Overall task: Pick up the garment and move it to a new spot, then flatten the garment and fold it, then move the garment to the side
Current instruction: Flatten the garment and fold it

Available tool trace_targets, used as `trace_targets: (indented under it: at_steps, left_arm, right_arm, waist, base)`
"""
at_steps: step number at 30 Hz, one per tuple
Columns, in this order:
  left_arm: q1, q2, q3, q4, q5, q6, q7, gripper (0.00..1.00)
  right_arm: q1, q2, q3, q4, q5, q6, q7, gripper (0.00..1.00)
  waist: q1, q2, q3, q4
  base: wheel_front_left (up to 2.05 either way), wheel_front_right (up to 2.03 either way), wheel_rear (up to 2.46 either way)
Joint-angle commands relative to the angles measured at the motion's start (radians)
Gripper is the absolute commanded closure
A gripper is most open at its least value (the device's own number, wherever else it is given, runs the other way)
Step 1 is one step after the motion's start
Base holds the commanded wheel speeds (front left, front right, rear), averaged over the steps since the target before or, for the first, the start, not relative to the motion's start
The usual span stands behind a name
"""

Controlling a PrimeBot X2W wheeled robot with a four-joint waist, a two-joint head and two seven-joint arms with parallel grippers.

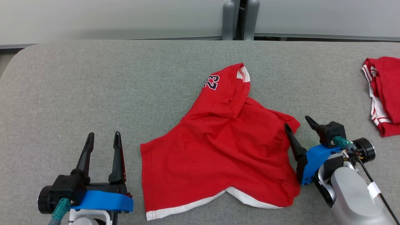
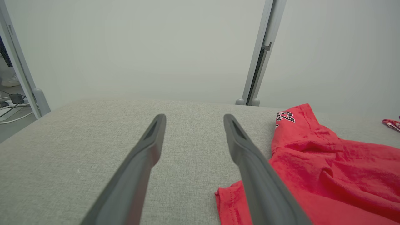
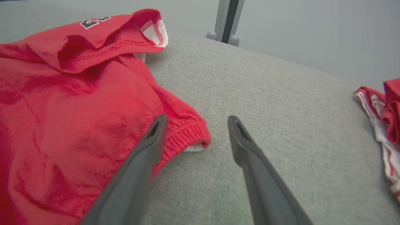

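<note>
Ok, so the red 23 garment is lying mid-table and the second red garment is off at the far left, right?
No. The second red garment lies at the far right of the table, as the head view shows; the red 23 garment does lie mid-table.

The left gripper (image 1: 104,133) sits low on the robot's left side. Its two dark fingers (image 1: 84,156) point straight ahead and are spread wide, gripping nothing, with a blue wrist bracket (image 1: 103,202) just behind them. The right gripper (image 1: 296,121) is out on the other side, turned inward so that its fingers slant toward the middle, likewise parted and holding nothing. Its pale forearm (image 1: 353,193) comes up from the lower corner, with a thin black cable (image 1: 372,181) running along it.
</note>
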Motion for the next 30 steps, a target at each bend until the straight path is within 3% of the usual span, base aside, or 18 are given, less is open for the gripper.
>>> trace_targets:
  at_steps: [1,7,8,9,10,18,26,27,28,29,30]
  left_arm:
    - [-0.014,0.003,-0.001,-0.002,-0.002,0.004,-0.003,0.0]
    - [-0.021,0.003,-0.004,0.001,-0.005,0.008,-0.003,0.0]
    - [-0.023,0.003,-0.005,0.002,-0.005,0.008,-0.003,0.0]
    - [-0.025,0.003,-0.007,0.002,-0.006,0.008,-0.003,0.0]
    - [-0.027,0.003,-0.008,0.003,-0.006,0.008,-0.003,0.0]
    - [-0.039,0.004,-0.031,0.004,-0.013,0.009,-0.003,0.0]
    - [-0.041,0.003,-0.05,0.002,-0.026,0.018,-0.003,0.0]
    - [-0.038,0.003,-0.049,0.002,-0.025,0.017,-0.003,0.0]
    - [-0.036,0.003,-0.049,0.002,-0.024,0.019,-0.003,0.0]
    - [-0.031,0.003,-0.046,0.004,-0.024,0.021,-0.003,0.0]
    - [-0.027,0.004,-0.042,0.005,-0.022,0.023,-0.003,0.0]
  right_arm:
    - [-0.02,0.002,0.005,0.029,0.005,0.0,-0.005,0.0]
    - [-0.084,0.02,0.036,0.186,0.032,0.0,-0.039,0.0]
    - [-0.097,0.025,0.043,0.204,0.042,0.0,-0.046,0.16]
    - [-0.111,0.027,0.049,0.219,0.051,0.0,-0.054,0.65]
    - [-0.122,0.026,0.056,0.235,0.057,0.0,-0.059,1.0]
    - [-0.26,0.003,0.087,0.302,0.086,0.0,-0.111,1.0]
    - [-0.368,0.02,0.075,0.397,0.057,0.0,-0.129,1.0]
    - [-0.371,0.024,0.069,0.411,0.06,0.0,-0.13,0.74]
    - [-0.37,0.026,0.064,0.42,0.061,0.0,-0.131,0.16]
    - [-0.364,0.029,0.059,0.428,0.063,0.0,-0.132,0.0]
    - [-0.356,0.031,0.056,0.426,0.064,0.0,-0.133,0.0]
  waist:
    - [0.0,0.0,0.007,0.006]
    - [0.0,0.0,0.015,0.011]
    - [0.0,0.0,0.016,0.012]
    - [0.0,0.0,0.017,0.013]
    - [0.0,0.0,0.017,0.014]
    - [0.0,0.0,0.027,0.046]
    - [0.0,0.0,0.039,0.077]
    - [0.0,0.0,0.038,0.077]
    - [0.0,0.0,0.036,0.076]
    - [0.0,0.0,0.032,0.073]
    - [0.0,0.0,0.028,0.067]
  base:
    - [0.0,0.0,0.0]
    - [0.0,0.0,0.0]
    - [0.0,0.0,0.0]
    - [0.0,0.0,0.0]
    - [0.0,0.0,0.0]
    - [0.0,0.0,0.0]
    - [0.0,0.0,0.0]
    - [0.0,0.0,0.0]
    - [0.0,0.0,0.0]
    - [0.0,0.0,0.0]
    - [0.0,0.0,0.0]
